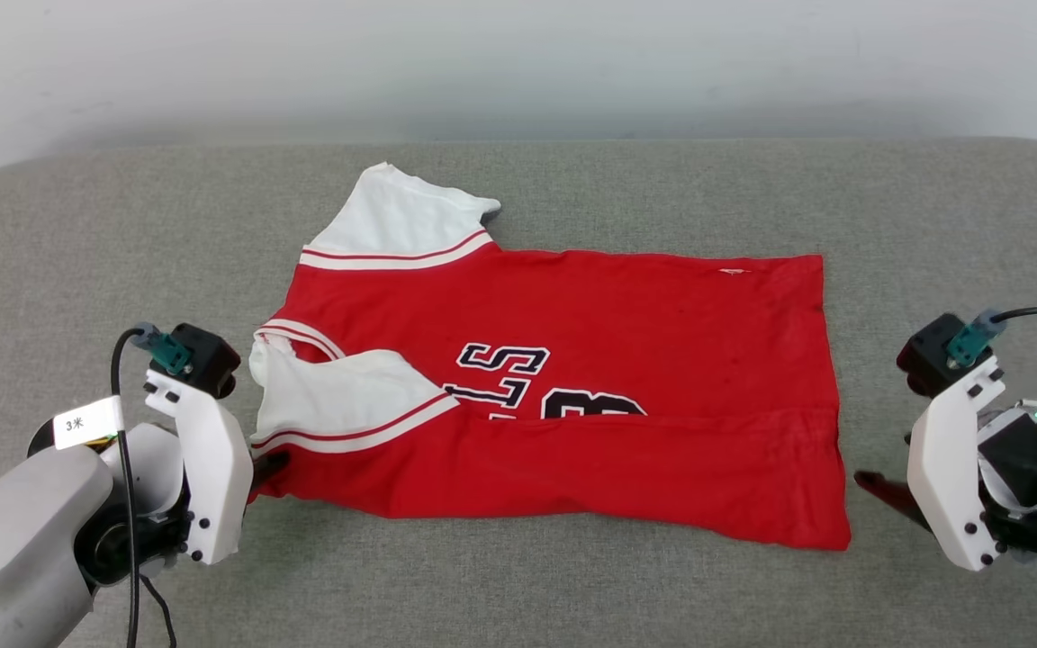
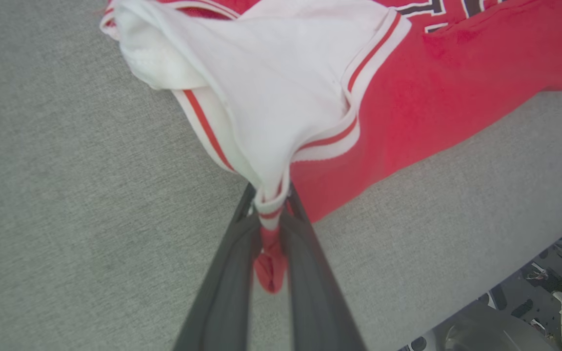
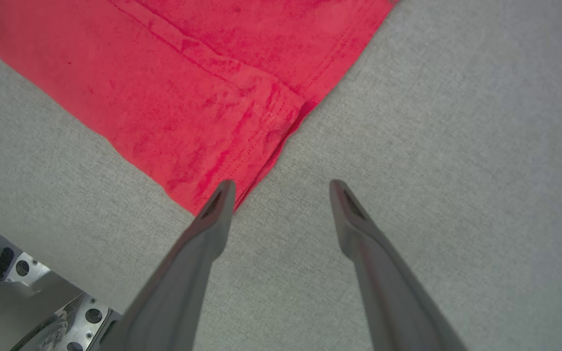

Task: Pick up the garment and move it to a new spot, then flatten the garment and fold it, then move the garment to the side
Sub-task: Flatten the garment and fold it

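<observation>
The garment [image 1: 572, 396], a red jersey T-shirt with white sleeves and black-and-white lettering, lies spread sideways on the grey table [image 1: 518, 585], its near edge folded up over the print. My left gripper [image 1: 268, 466] is shut on the near left corner, where the white sleeve meets the red body. In the left wrist view the dark fingers [image 2: 310, 273] pinch a bunch of red and white cloth [image 2: 271, 234]. My right gripper [image 3: 281, 195] stands open just off the near right hem corner [image 3: 222, 190], one fingertip at the cloth's edge; it sits low at the right in the head view [image 1: 879, 490].
The grey fabric table stretches wide around the shirt, its rounded far edge meeting a pale wall [image 1: 518, 63]. Parts of the robot's base [image 2: 530, 312] show past the table's near edge in both wrist views.
</observation>
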Controlling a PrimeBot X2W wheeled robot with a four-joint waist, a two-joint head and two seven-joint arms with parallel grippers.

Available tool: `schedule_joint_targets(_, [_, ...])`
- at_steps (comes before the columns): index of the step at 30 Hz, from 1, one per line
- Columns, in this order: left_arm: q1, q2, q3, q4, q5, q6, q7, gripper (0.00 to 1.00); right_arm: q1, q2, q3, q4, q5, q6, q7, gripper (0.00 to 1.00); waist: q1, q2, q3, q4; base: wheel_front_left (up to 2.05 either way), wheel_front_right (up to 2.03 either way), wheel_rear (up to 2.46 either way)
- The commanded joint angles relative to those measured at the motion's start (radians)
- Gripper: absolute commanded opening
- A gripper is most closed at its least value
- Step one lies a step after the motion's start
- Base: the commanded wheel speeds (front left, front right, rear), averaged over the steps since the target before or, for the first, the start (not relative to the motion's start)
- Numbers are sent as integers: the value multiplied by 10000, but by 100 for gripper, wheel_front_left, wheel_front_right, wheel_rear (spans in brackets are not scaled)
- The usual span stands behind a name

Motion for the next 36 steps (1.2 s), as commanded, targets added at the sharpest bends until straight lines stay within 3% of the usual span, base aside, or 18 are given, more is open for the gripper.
schedule_joint_targets(1, [-162,-11,-11,-45,44,-7,-81,0,-157,-68,137,9,119,-10,226,100,0,0,49,35,0,0,0])
schedule_joint_targets(5, [-290,-83,-65,-145,132,-7,-161,0,-188,134,488,468,255,-10,691,100,0,0,232,127,0,0,0])
schedule_joint_targets(21, [-578,-191,-324,-79,322,-7,-515,0,439,1506,2373,2625,362,44,211,100,0,0,795,426,0,0,0])
schedule_joint_targets(22, [-558,-183,-341,-51,308,-7,-543,0,467,1523,2458,2613,419,55,109,95,0,0,788,417,0,0,0])
schedule_joint_targets(23, [-514,-172,-357,-17,286,-7,-582,0,463,1552,2440,2623,484,55,-81,0,0,0,765,393,0,0,0])
schedule_joint_targets(30, [-124,-95,-482,176,45,-7,-789,0,-8,1384,1694,2678,876,-8,-1327,0,0,0,258,229,0,0,0])
schedule_joint_targets(36, [330,191,-515,49,-173,-8,-1064,0,143,856,1446,2169,1047,-8,-2011,0,0,0,-370,153,0,0,0])
